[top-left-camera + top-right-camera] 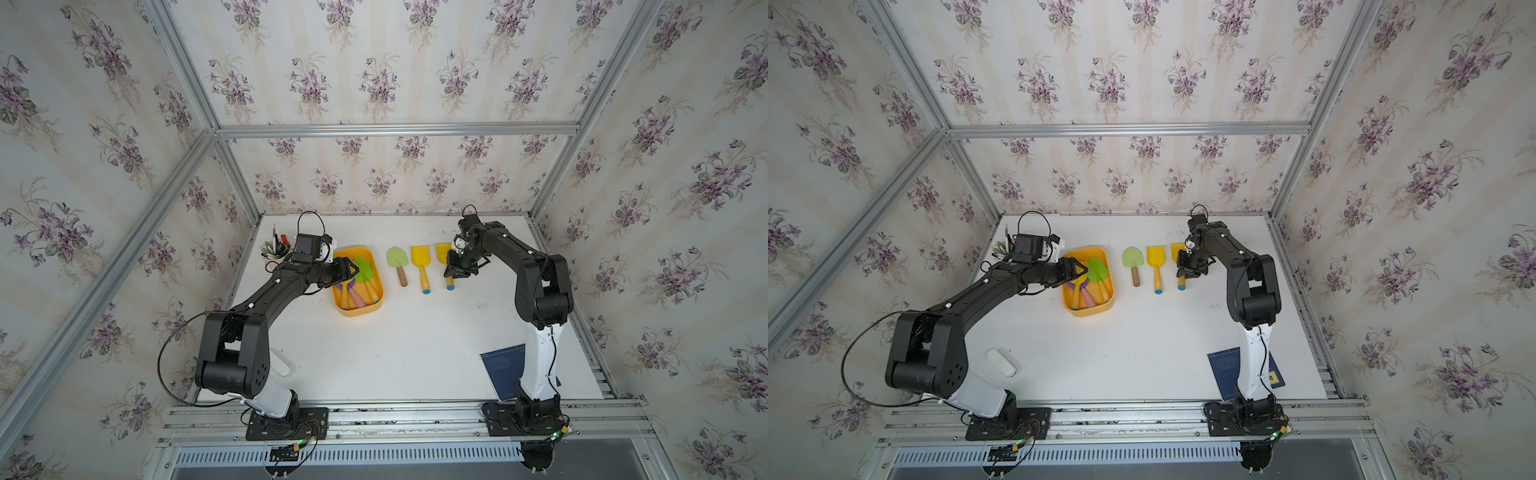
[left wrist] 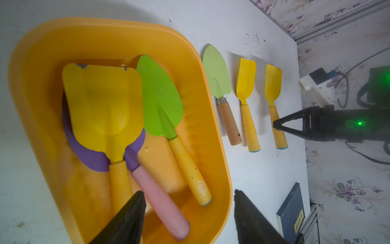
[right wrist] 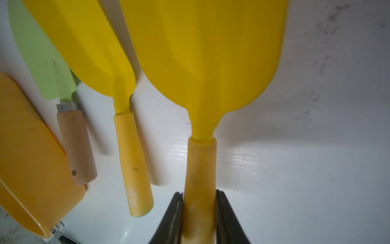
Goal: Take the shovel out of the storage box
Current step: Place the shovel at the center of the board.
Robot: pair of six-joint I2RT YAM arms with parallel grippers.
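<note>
With the back wall as 12 o'clock in both top views, the box sits toward 10 o'clock from the middle of the table. Three shovels lie in it, handles toward 6 o'clock: a yellow shovel on top of a purple shovel at the 9 o'clock side, and a green shovel alone at the 3 o'clock side. The left fingers reach over the box from 9 o'clock, spread wide and holding nothing. The step looks like the next pick, and the green one seems the best choice because its handle lies free. The fingers should straddle it mid-handle, come down clear of the box wall, close firmly and lift straight up before swinging out. The purple one is pinned and should wait. Toward 1 o'clock on the table lie a pale trowel, a middle shovel and an end shovel, whose handle the right fingers clasp from both sides. The pens at 10 o'clock are half hidden behind the left wrist, and most of the purple blade is covered. The left fingers hang well above the table, but I cannot tell whether the end shovel rests on the table or just above it. The right arm hides part of that shovel's blade in the top views, and part of a blue book at 5 o'clock.
</note>
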